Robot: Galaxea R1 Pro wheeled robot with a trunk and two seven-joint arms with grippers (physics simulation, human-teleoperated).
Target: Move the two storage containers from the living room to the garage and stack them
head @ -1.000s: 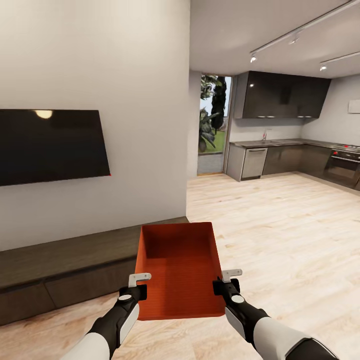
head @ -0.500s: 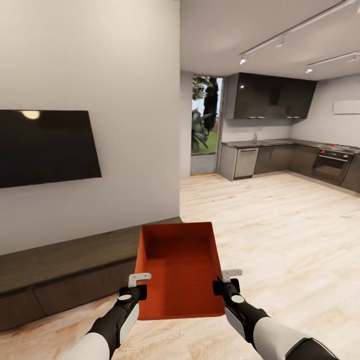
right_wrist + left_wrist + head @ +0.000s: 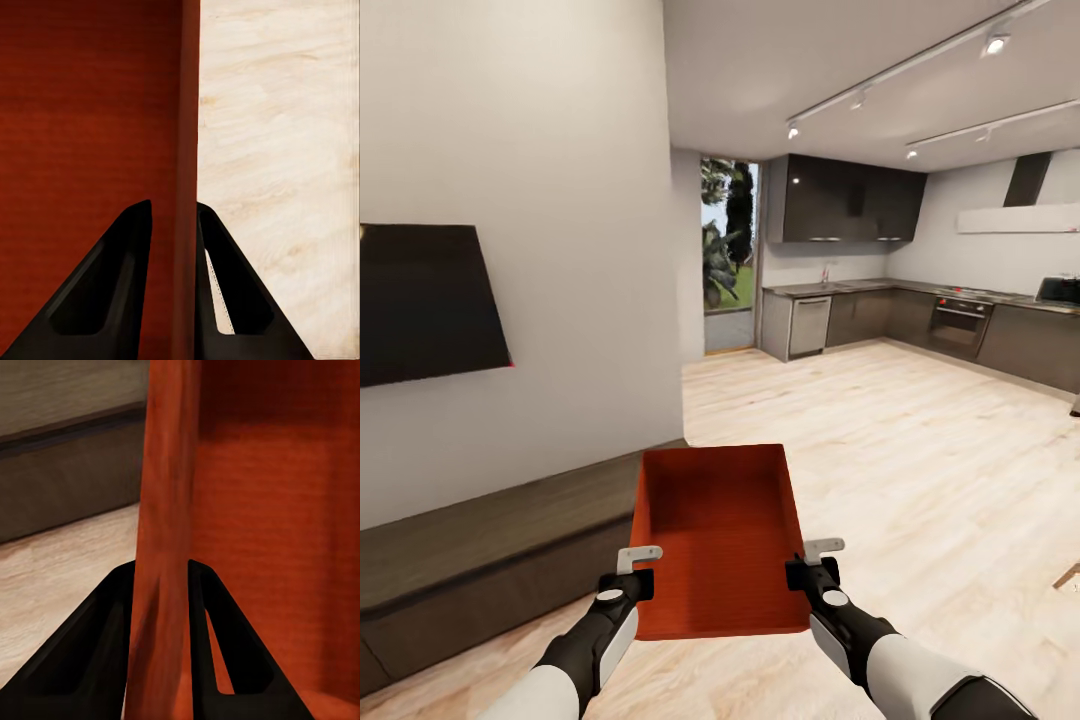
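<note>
Low in the frame, left gripper point(image 3: 639, 562) and right gripper point(image 3: 812, 556) each clamp 1 storage container point(image 3: 715, 530); the garage run and the stacking remain.

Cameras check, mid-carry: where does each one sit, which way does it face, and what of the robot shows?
Head view: on the head, looking forward and down at the storage container, bench, TV and kitchen; both arms show.
Left wrist view: near the left gripper, looking along its fingers, which pinch the container's wall.
Right wrist view: near the right gripper, fingers straddling the opposite wall above the plank floor.
Shared: all three show the container.
</note>
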